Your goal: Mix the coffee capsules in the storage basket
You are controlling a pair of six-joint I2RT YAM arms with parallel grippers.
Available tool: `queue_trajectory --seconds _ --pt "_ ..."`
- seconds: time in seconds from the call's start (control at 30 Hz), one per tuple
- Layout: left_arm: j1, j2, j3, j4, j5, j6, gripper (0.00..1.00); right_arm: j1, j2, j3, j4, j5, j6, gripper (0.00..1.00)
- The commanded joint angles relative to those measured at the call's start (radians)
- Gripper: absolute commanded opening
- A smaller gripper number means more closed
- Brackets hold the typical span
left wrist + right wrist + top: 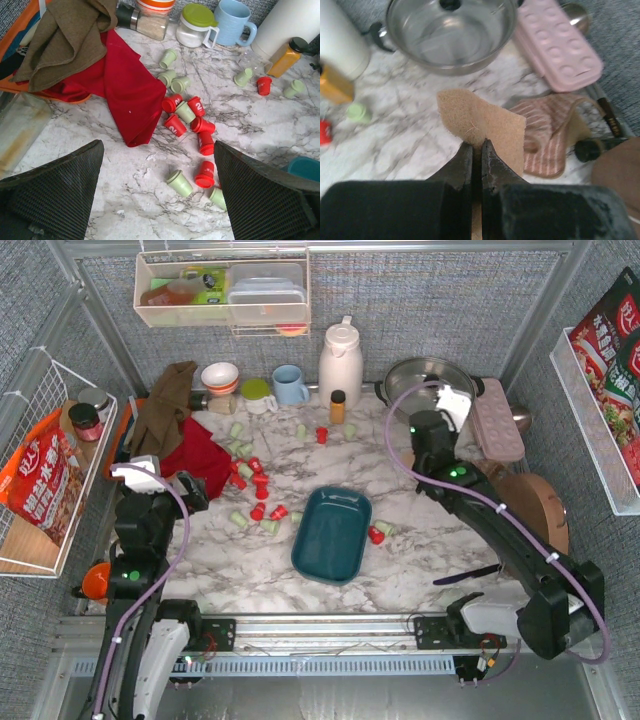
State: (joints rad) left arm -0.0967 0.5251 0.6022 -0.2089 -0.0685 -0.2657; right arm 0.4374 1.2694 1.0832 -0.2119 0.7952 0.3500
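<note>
The dark teal storage basket (332, 533) sits mid-table and looks empty; its corner shows in the left wrist view (306, 168). Red and mint green coffee capsules (256, 486) lie scattered on the marble to its left and behind it, and a red one (376, 534) touches its right side. My left gripper (160, 200) is open and empty, held up above the table; in the top view it (190, 490) is left of the scatter. My right gripper (481, 146) is shut on a tan felt cloth (485, 117), at the back right (432, 435).
A red cloth (195, 460) and a brown cloth (170, 400) lie at the left. A white thermos (340, 360), blue mug (290, 385), black-capped bottle (338, 406), steel pot (430, 380) and pink tray (497, 420) line the back. A white wire basket (40, 470) hangs on the left.
</note>
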Motion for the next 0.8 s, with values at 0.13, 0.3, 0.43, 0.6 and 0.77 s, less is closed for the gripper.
queue_trajectory --seconds 0.13,0.3,0.43,0.6,0.77 --pt "0.0 0.004 -0.008 0.058 0.023 0.013 0.99 -0.217 0.002 -0.066 0.275 0.016 -0.08 0.0" --pt "0.0 0.009 -0.01 0.062 0.027 0.014 0.99 -0.331 0.105 -0.042 0.297 -0.062 -0.069 0.0" --pt "-0.001 0.012 -0.012 0.061 0.025 0.016 0.99 -0.395 0.183 -0.054 0.353 -0.158 -0.054 0.0" --pt "-0.001 0.017 -0.013 0.064 0.021 0.019 0.99 -0.436 0.29 -0.019 0.337 -0.215 -0.063 0.0" --pt "-0.001 0.035 -0.012 0.064 0.024 0.019 0.99 -0.454 0.36 0.038 0.251 -0.251 -0.074 0.45"
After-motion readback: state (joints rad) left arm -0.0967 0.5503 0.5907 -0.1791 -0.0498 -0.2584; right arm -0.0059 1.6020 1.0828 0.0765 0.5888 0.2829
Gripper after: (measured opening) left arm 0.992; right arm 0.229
